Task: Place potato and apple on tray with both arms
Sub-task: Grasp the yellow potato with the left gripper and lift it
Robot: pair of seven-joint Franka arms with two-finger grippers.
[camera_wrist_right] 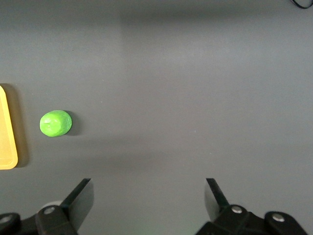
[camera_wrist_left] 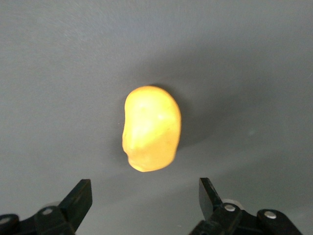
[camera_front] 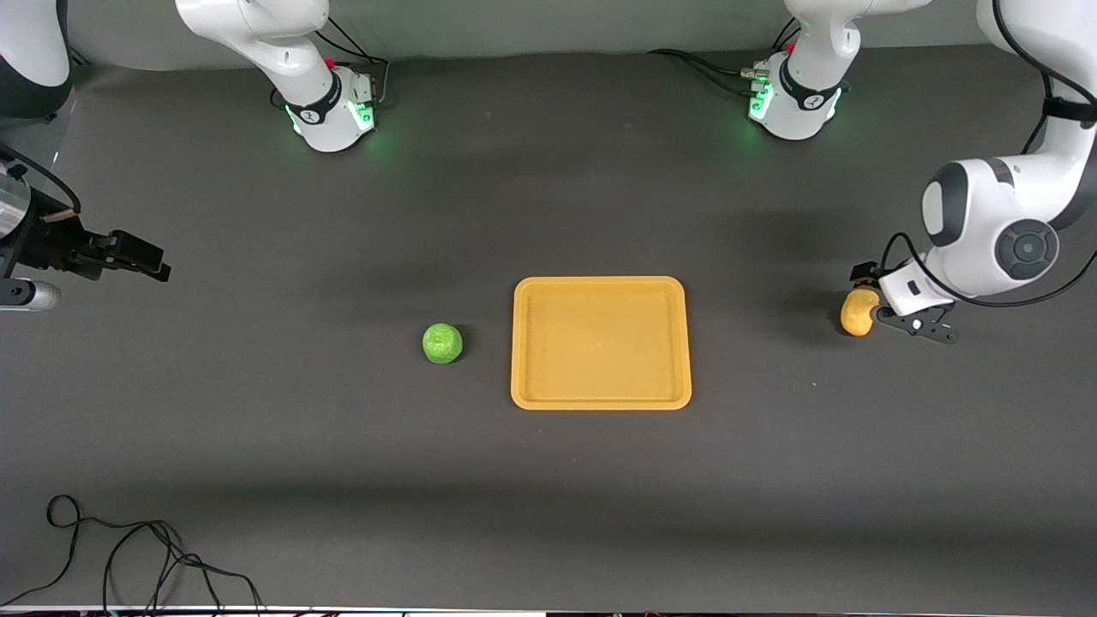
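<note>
The yellow-orange tray (camera_front: 600, 398) lies empty at the table's middle; its edge shows in the right wrist view (camera_wrist_right: 6, 132). The green apple (camera_front: 442, 343) sits on the table beside the tray, toward the right arm's end, and also shows in the right wrist view (camera_wrist_right: 55, 123). The potato (camera_front: 859, 311) lies on the table toward the left arm's end. My left gripper (camera_front: 876, 296) is open right over the potato (camera_wrist_left: 151, 128), which sits just ahead of the fingertips and is not held. My right gripper (camera_front: 141, 259) is open and empty over the table's right-arm end (camera_wrist_right: 147, 188).
Both arm bases (camera_front: 330, 107) (camera_front: 793, 103) glow green at the table's edge farthest from the front camera. A loose black cable (camera_front: 128, 548) lies at the near corner toward the right arm's end.
</note>
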